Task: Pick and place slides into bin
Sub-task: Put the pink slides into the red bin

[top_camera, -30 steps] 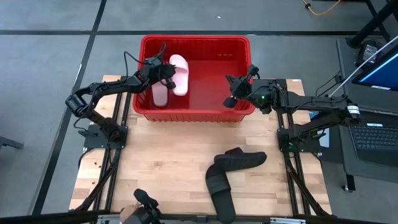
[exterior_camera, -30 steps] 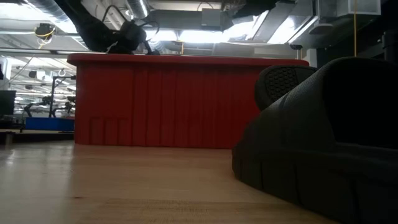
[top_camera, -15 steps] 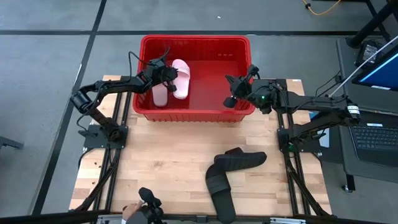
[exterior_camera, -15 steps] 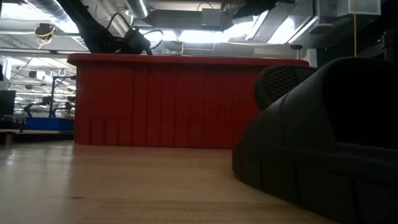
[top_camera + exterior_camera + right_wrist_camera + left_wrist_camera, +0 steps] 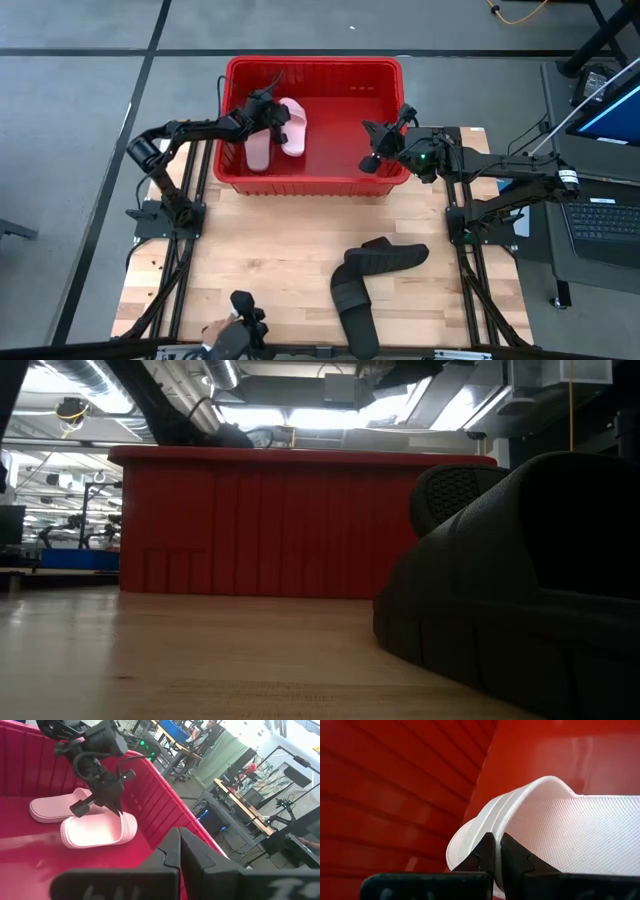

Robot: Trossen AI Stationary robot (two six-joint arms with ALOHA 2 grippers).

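Two black slides [image 5: 365, 280] are what's left, lying crossed on the table [image 5: 260, 260] at lower centre of the high view, one long axis pointing down the frame and the other slanting right. Next up the frame, the right gripper [image 5: 372, 150] hangs pressed together and empty over the bin's [image 5: 312, 66] right edge, so it looks like the nearer arm. Furthest up, the left gripper [image 5: 272, 110] is pinching a pink slide [image 5: 293, 124] beside its twin [image 5: 258, 152] inside the bin.

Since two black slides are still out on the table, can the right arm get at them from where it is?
Probably yes. The right gripper hovers shut and empty over the bin's right end, and bare table lies between it and the black slides.
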